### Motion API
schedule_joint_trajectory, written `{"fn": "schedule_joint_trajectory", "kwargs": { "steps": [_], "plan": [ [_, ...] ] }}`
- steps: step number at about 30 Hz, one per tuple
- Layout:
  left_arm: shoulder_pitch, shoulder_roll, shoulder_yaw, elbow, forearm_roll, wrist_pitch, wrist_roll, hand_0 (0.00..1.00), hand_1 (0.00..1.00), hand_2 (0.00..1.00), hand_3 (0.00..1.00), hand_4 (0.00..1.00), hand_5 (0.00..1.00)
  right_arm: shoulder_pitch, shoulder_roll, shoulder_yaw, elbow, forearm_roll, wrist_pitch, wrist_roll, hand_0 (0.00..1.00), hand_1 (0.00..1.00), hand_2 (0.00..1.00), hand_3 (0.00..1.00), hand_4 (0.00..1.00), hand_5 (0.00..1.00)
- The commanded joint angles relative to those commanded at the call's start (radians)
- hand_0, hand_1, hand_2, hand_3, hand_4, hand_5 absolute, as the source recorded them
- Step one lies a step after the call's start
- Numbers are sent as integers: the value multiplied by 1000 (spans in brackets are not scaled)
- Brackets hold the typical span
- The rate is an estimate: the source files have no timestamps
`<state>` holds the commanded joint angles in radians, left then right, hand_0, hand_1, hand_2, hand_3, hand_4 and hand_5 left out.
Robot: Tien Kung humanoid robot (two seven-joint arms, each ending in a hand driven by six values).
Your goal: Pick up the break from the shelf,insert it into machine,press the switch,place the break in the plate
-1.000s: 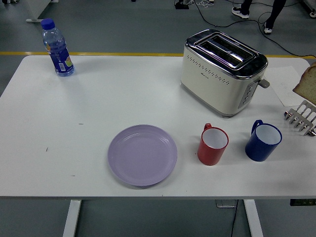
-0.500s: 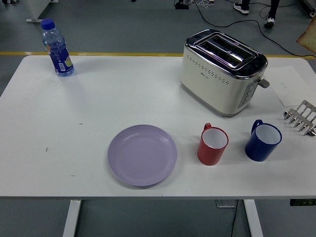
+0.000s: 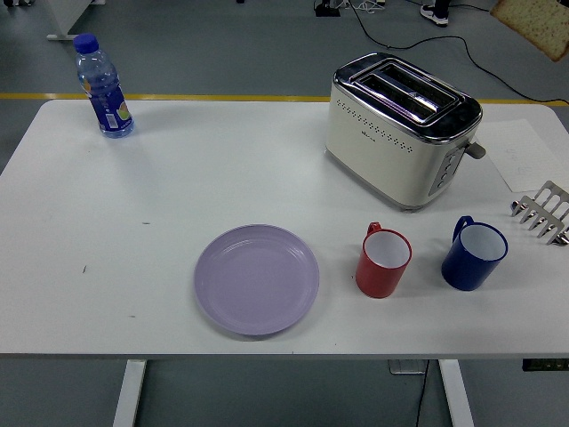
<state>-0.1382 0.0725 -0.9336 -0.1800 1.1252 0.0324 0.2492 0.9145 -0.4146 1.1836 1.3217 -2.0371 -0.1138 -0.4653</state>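
Observation:
A slice of bread (image 3: pixel 534 23) hangs in the air at the picture's top right corner, above and behind the table; whatever holds it is outside the picture. The cream and chrome toaster (image 3: pixel 400 133) stands at the back right with two empty slots on top and its lever (image 3: pixel 477 149) on the right end. The metal toast rack (image 3: pixel 542 213) sits empty at the right edge. The lilac plate (image 3: pixel 256 278) lies empty at the front centre. Neither hand shows.
A red mug (image 3: pixel 383 261) and a blue mug (image 3: pixel 474 254) stand in front of the toaster. A water bottle (image 3: pixel 104 87) stands at the back left. A sheet of paper (image 3: pixel 524 153) lies right of the toaster.
The bread slice has risen from beside the rack at the right edge up to the top right corner, and has shifted a little to the left.

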Motion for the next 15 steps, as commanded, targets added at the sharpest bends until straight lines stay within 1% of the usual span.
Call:
{"fn": "schedule_joint_trajectory", "kwargs": {
  "steps": [8, 11, 12, 14, 15],
  "plan": [
    [0, 0, 1, 0, -1, 2, -1, 678, 696, 683, 560, 289, 866, 53, 92, -42, -75, 0, -4, 0, 237, 291, 366, 499, 378, 2],
    [-1, 0, 0, 0, 3, 2, 0, 678, 696, 683, 560, 289, 866, 66, 132, -63, -116, -1, -19, 8, 237, 291, 366, 499, 378, 2],
    [-1, 0, 0, 0, 4, 2, 1, 678, 696, 683, 560, 289, 866, 68, 138, -66, -124, -1, -22, 10, 237, 291, 366, 499, 378, 2],
    [-2, 0, 0, 0, 5, 2, 1, 678, 696, 683, 561, 289, 865, 82, 170, -88, -168, 3, -45, 23, 235, 285, 364, 498, 390, 2],
    [-2, 0, 0, 0, 6, 2, 1, 678, 696, 683, 561, 289, 865, 86, 178, -94, -182, 5, -50, 26, 235, 285, 364, 498, 390, 2]
  ]
}}
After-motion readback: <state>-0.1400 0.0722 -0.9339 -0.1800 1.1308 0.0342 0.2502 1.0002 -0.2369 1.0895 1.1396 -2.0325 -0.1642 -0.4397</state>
